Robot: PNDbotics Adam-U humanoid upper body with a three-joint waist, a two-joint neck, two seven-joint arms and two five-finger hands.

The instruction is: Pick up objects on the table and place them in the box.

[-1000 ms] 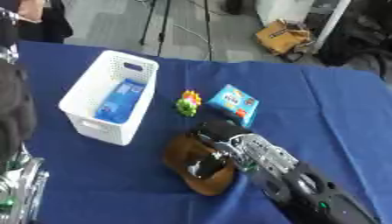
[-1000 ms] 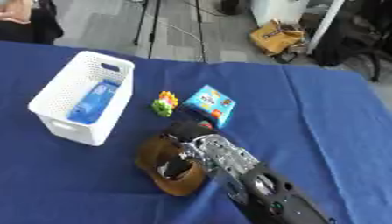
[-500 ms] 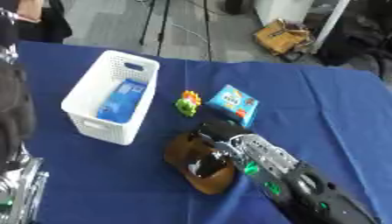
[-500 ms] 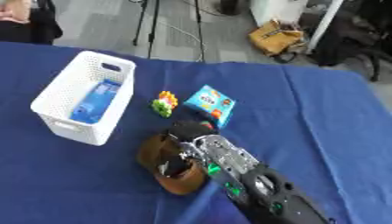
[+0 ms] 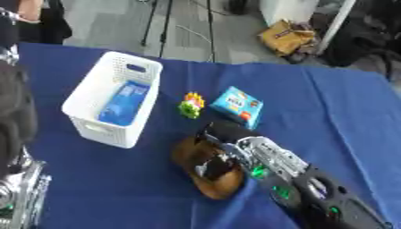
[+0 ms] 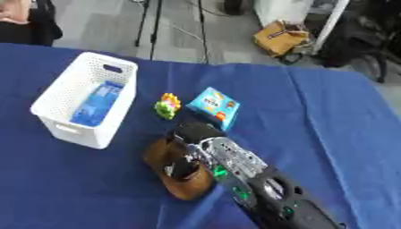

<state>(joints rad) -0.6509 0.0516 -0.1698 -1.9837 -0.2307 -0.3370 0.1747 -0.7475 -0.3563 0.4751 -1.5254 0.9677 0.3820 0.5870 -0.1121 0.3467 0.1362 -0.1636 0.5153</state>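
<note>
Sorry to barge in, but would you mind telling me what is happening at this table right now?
The robot's right hand is down on a brown object on the blue table, fingers curled onto it. The white box to the left already holds a blue packet. A small green and yellow toy and a light blue packet lie on the cloth.

The right hand [image 5: 235,152] has closed its fingers further over the brown object [image 5: 205,172] beneath it, which has shifted slightly under the palm.
</note>
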